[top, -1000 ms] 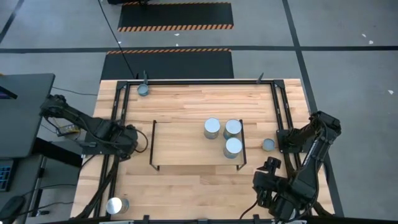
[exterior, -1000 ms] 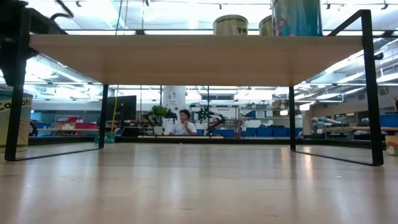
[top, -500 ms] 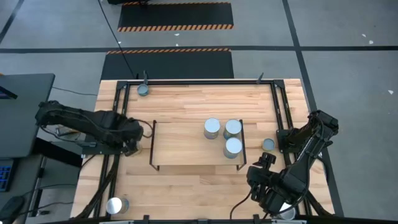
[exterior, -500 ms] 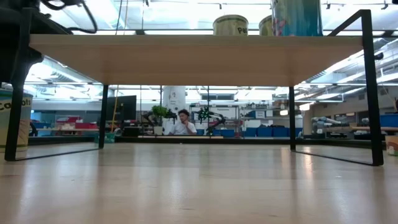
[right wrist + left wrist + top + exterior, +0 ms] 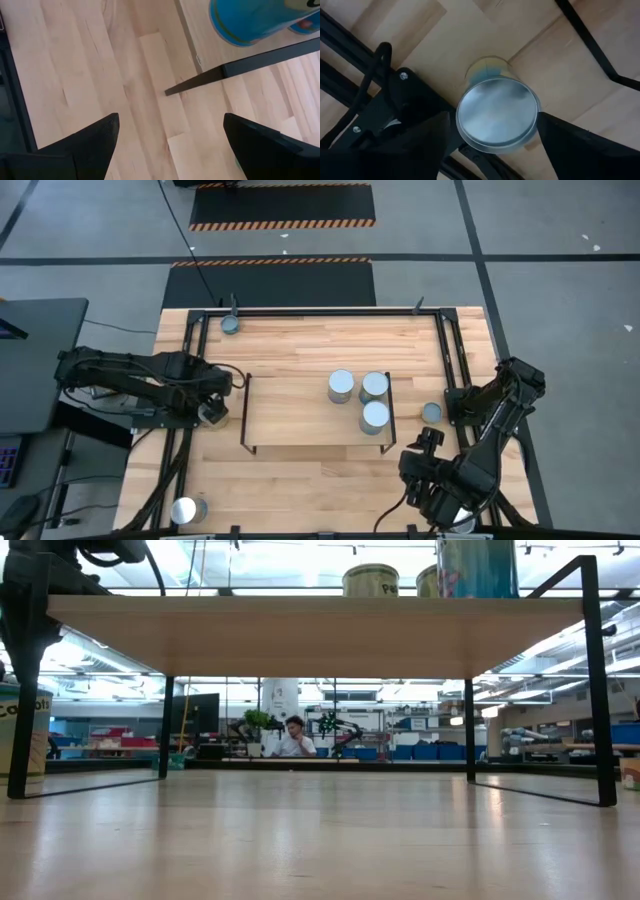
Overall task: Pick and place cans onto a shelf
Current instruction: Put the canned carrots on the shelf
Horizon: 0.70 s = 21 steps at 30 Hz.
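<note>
My left pincer now sits just beside the shelf's left end frame, over a can standing on the desk; a second ago it was in nearly the same place, and it has turned at the wrist since. Its fingers flank the can on both sides, spread about as wide as the can itself, and I cannot tell whether they touch its wall. The can stands upright on the wood, with a round shiny top and a blue-tinted label below the rim.

My right pincer has shifted a little toward the shelf near the front right of the desk. Its fingers are spread wide over bare wood, holding nothing, with a black leg of the shelf and the blue base of a can ahead of it.

The shelf is a light-wood board on thin black wire ends, in the middle of the desk. Three cans stand clustered on its right part, unchanged. Other cans stay put: one at the back left corner, one right of the shelf, one at the front left edge.
</note>
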Each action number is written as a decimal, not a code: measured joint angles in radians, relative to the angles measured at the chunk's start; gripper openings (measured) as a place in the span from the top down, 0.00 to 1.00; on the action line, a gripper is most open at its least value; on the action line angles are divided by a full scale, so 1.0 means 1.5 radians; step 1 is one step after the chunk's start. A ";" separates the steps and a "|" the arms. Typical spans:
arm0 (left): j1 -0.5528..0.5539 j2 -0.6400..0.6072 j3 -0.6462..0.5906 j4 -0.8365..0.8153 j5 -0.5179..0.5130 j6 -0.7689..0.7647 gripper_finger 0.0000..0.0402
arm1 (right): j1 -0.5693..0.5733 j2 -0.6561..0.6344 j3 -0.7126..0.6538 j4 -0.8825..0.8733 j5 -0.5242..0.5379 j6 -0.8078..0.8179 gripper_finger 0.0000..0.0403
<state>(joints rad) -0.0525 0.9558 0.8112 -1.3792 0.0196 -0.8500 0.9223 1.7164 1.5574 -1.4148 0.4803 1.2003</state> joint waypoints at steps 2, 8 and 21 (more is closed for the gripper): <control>0.000 0.000 0.000 0.000 -0.006 0.010 0.30 | 0.003 0.000 0.000 0.001 0.001 0.000 0.09; 0.005 0.000 0.000 0.054 -0.009 0.013 0.33 | 0.008 0.000 0.000 0.004 0.001 0.000 0.09; 0.034 0.006 -0.011 0.053 -0.006 -0.034 0.12 | 0.008 0.000 0.000 0.012 0.001 0.001 0.09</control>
<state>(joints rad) -0.0019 0.9645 0.7948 -1.2995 0.0113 -0.9012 0.9350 1.7164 1.5574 -1.3963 0.4816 1.2011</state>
